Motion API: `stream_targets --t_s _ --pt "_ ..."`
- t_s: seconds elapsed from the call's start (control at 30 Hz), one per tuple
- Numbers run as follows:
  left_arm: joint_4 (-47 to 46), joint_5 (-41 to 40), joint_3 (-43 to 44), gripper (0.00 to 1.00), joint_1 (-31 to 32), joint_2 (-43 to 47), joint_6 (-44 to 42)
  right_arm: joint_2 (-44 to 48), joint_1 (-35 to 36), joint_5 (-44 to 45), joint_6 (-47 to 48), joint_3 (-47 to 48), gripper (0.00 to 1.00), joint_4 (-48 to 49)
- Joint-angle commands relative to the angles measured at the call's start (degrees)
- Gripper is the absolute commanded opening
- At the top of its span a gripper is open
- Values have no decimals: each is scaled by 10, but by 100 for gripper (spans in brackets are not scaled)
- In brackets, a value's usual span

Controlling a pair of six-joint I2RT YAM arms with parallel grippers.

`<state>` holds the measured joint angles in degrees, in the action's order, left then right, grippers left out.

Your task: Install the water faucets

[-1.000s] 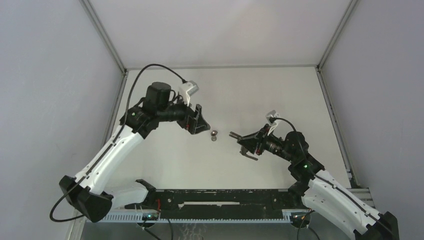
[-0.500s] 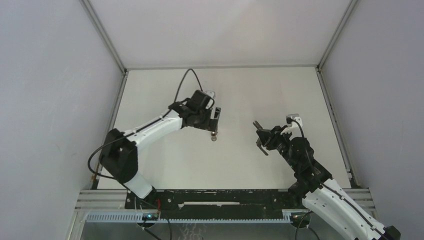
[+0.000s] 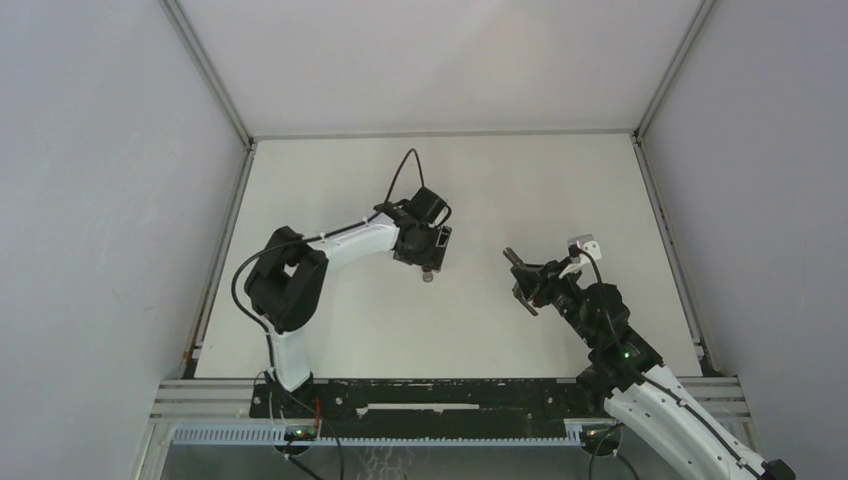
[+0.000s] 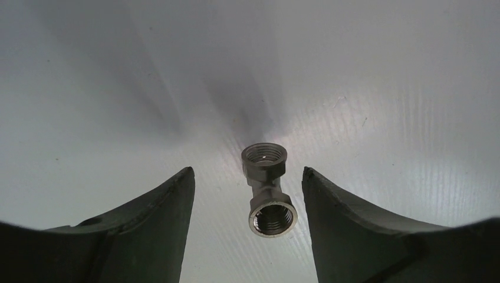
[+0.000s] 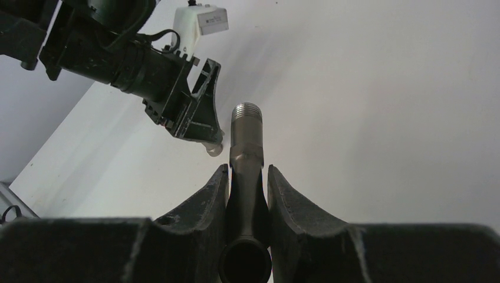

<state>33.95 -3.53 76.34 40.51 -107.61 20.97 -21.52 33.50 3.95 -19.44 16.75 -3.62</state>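
Over the last second the left arm had swung in from the left side of the worktop and reached toward the middle, bringing the left end effector down over the short fitting. The right arm had drawn back toward the right, and the fitting lay in the same spot as before. In the left wrist view the left end effector's two dark fingers stood apart on either side of the fitting, which sat nearer one finger than the other. A clear strip of worktop showed on the wider side. The fitting was a small grey metal piece with two open threaded mouths, one ringed by a hexagonal collar, and it lay on the worktop near its centre. The right end effector was clamped on the tap stem, with both fingers pressed against the stem's sides. The stem's threaded end stuck out past the fingertips, raised off the worktop and aimed toward the left arm. The stem and the fitting were well apart, with open worktop between them.
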Motion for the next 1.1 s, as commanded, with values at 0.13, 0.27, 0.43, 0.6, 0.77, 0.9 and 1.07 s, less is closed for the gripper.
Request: stream_targets --t_s 0.13,0.27,0.43,0.6,0.77,0.9,1.07 --pt "3 31 27 61 0 -21 -7 -13 -22 -28 -11 16 0 48" --pt "3 60 26 54 1 -31 -9 -14 -28 -30 -13 17 0 46" --pt "7 73 30 49 3 -45 -12 -19 -32 -29 -21 18 0 41" --pt "9 67 33 35 4 -46 -11 -20 -32 -31 -23 18 0 40" --pt "33 71 58 0 3 -30 -12 -25 -35 -52 -25 18 0 43" --pt "73 126 95 0 -6 41 -18 -40 -36 -103 -5 26 0 67" --pt "-38 458 43 0 -92 181 69 -68 -20 -219 80 73 0 99"
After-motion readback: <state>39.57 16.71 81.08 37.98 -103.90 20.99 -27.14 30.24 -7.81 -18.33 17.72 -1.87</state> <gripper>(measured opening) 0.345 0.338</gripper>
